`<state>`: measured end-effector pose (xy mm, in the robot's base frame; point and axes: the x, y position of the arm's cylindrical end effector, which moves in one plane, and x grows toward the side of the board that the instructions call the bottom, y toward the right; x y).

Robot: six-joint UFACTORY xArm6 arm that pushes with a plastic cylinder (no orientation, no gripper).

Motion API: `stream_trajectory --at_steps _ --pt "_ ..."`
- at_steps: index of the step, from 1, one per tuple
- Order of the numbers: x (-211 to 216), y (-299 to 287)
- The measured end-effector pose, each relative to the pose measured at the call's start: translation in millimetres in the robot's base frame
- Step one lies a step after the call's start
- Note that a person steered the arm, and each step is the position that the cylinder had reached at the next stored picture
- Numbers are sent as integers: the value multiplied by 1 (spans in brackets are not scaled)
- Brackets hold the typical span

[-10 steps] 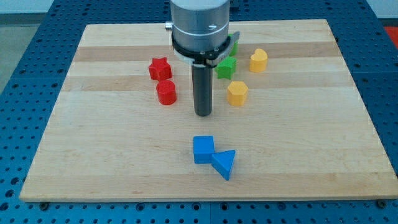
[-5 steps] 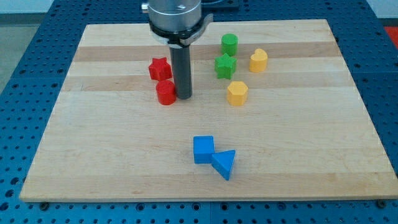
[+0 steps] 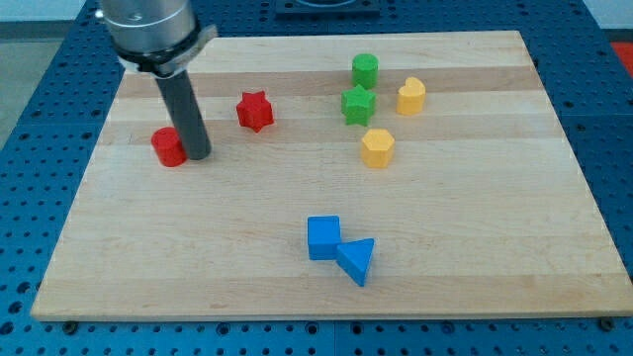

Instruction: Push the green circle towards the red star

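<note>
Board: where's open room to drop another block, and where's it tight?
Free: the view's right side past the yellow blocks, and the lower left below the red cylinder. Tight: green circle, green star and yellow blocks cluster upper right; my tip sits against the red cylinder.

A pale wooden tabletop [image 3: 475, 247] with lengthwise grain bands fills the view. Around it lies a blue perforated base plate [image 3: 30, 129], evenly lit.

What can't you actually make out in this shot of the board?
Camera view:
- Red cylinder: its right side is hidden by my rod, so whether my tip touches it cannot be told.
- The arm above the rod is cut off by the view's top edge.
- Green circle and green star: touching or apart, too close to tell.
</note>
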<state>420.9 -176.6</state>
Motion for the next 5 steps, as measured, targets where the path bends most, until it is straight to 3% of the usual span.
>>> stream_trajectory --at_steps 1,2,3,4,5 --pt "0 -15" --pt "0 38" --pt "-6 126" --pt "-50 158" --pt "-63 158"
